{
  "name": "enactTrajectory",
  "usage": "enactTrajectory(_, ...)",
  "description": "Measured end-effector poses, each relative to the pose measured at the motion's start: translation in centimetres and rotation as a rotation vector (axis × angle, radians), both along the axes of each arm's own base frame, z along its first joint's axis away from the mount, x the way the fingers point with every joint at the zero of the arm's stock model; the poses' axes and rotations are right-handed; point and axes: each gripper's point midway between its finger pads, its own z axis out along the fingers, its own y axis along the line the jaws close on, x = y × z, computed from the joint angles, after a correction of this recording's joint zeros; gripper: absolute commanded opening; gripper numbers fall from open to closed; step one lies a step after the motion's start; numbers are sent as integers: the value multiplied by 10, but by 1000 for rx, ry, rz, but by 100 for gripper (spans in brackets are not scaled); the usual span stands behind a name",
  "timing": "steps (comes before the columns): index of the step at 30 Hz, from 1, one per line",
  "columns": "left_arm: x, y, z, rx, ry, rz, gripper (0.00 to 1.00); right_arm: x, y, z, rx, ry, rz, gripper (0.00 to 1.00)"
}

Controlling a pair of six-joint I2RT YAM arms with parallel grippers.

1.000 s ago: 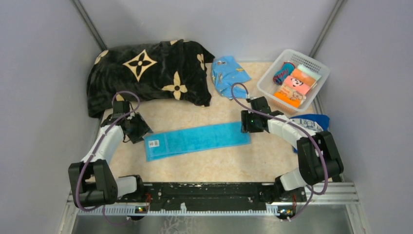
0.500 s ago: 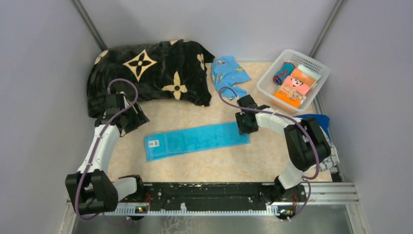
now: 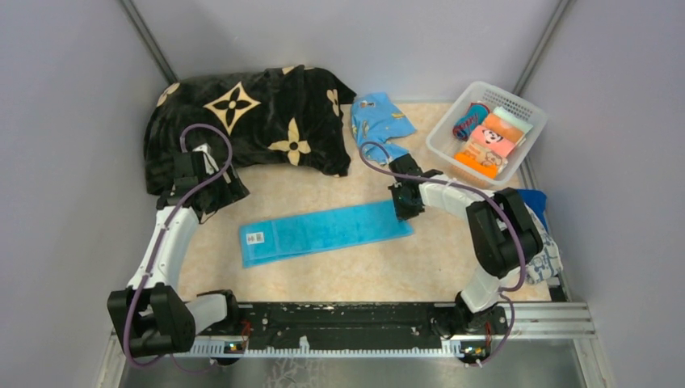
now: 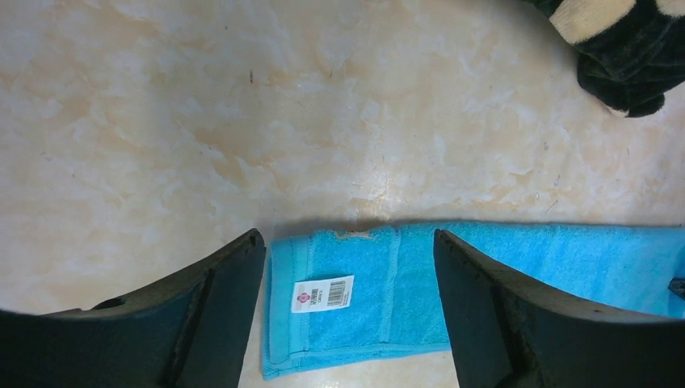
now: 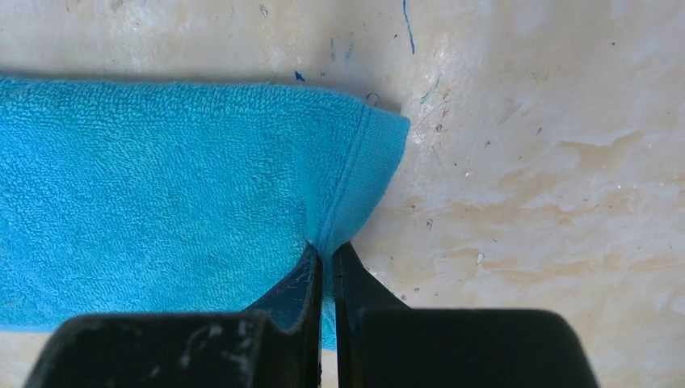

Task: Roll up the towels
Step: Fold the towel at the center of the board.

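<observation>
The turquoise towel [image 3: 327, 230] lies folded into a long strip across the middle of the table, its white label [image 4: 323, 293] near the left end. My right gripper [image 3: 401, 204] is shut on the hem at the strip's right end [image 5: 355, 178], with cloth pinched between the fingers [image 5: 327, 255]. My left gripper [image 3: 220, 192] hovers open behind the strip's left end [image 4: 349, 238], touching nothing. A royal-blue towel [image 3: 535, 200] and a white towel with blue print [image 3: 552, 257] lie at the right edge, partly hidden by the right arm.
A black blanket with cream flowers [image 3: 242, 121] fills the back left. A light-blue printed cloth [image 3: 378, 121] lies beside it. A white basket [image 3: 529, 113] holding colourful items stands at the back right. Grey walls close in on both sides.
My right gripper stayed at the towel's right end and closed on its hem. My left gripper drew back from the towel's left end and opened wider.
</observation>
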Motion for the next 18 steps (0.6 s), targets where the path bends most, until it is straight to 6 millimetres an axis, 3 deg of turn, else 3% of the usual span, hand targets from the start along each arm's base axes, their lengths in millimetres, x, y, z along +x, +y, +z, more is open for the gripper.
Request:
enactTrajectory(4, 0, -8, 3, 9, -16, -39, 83, 4, -13, 1, -31, -1, -32, 0)
enactTrajectory(9, -1, -22, 3, 3, -26, -109, 84, 15, -89, 14, -213, -22, -198, 0)
enactTrajectory(12, -3, -32, 1, -23, -25, -153, 84, 26, -131, 40, -350, -69, -277, 0)
enactTrajectory(15, -4, -43, 1, -65, -34, -199, 84, 43, -142, 68, -417, -142, -294, 0)
enactTrajectory(18, -6, -59, 1, -115, -41, -250, 84, 52, -138, 86, -404, -185, -282, 0)
